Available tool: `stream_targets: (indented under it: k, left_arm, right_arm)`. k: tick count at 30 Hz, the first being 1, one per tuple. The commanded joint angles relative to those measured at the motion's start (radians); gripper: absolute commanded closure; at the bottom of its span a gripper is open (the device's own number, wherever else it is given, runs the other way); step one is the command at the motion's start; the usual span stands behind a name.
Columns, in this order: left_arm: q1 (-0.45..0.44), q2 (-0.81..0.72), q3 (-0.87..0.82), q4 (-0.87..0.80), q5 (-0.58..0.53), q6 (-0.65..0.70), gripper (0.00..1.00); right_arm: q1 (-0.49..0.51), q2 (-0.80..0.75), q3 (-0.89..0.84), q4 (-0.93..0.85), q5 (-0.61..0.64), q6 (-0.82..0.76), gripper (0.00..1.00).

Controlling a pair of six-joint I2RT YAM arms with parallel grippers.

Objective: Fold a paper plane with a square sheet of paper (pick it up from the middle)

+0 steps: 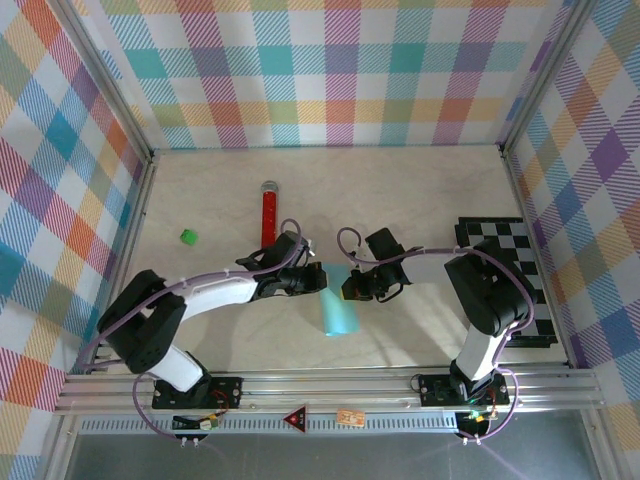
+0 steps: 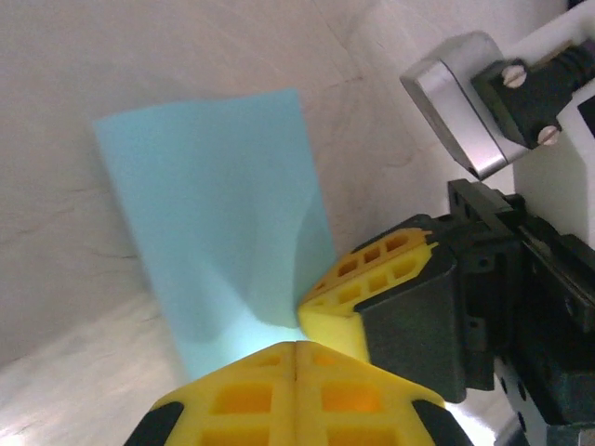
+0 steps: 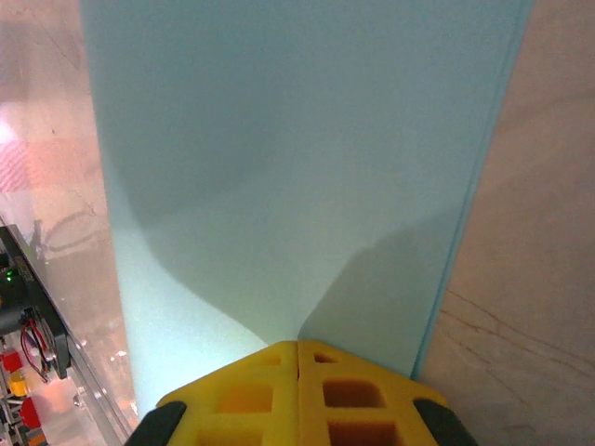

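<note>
Sheet of paper (image 1: 338, 306): light cyan, plain, seen as a narrow rectangle. It sits at the middle of the tabletop (image 1: 420, 190), long side running near to far, between the two arms. It is gripped from the right only, and the near end points toward the arm bases. The surface bows softly close to the fingers in the left wrist view (image 2: 218, 204). A doubled edge runs along the right side in the right wrist view (image 3: 297, 158). Whether the near end rests on the tabletop cannot be told.

Left end effector (image 1: 318, 279): yellow fingers pressed together (image 2: 296, 346), holding nothing, above the paper's left side.

Right end effector (image 1: 350, 286): yellow fingers pressed together (image 3: 297, 346), pinching the paper from the right. Its fingertips nearly meet the left pair (image 2: 311, 311).

Red tube (image 1: 268, 214): lying on the tabletop just beyond the left end effector, with a grey cap at its far tip.

Green block (image 1: 188, 237): small, left of the tube, apart from it.

Checkered board (image 1: 515, 262): black and white, flat at the right edge of the tabletop, partly covered by the right arm.
</note>
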Motion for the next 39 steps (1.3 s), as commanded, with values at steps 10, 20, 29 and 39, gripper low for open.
stream_targets:
  k: [10, 20, 29, 39]
  left_arm:
    - [0.021, 0.122, -0.019, 0.125, 0.16, -0.056, 1.0]
    - [0.029, 0.169, -0.074, 0.023, 0.055, 0.009, 1.0]
    - [0.029, 0.148, -0.104, 0.026, 0.035, 0.019, 1.0]
    - [0.031, 0.079, 0.027, -0.026, 0.104, 0.02, 1.0]
  right_arm:
    - [-0.027, 0.067, -0.026, -0.099, 0.117, 0.001, 1.0]
    - [-0.027, 0.066, -0.05, -0.084, 0.117, 0.019, 1.0]
    - [-0.027, 0.042, -0.075, -0.068, 0.119, 0.03, 1.0]
    - [-0.027, -0.009, -0.091, -0.09, 0.081, -0.007, 1.0]
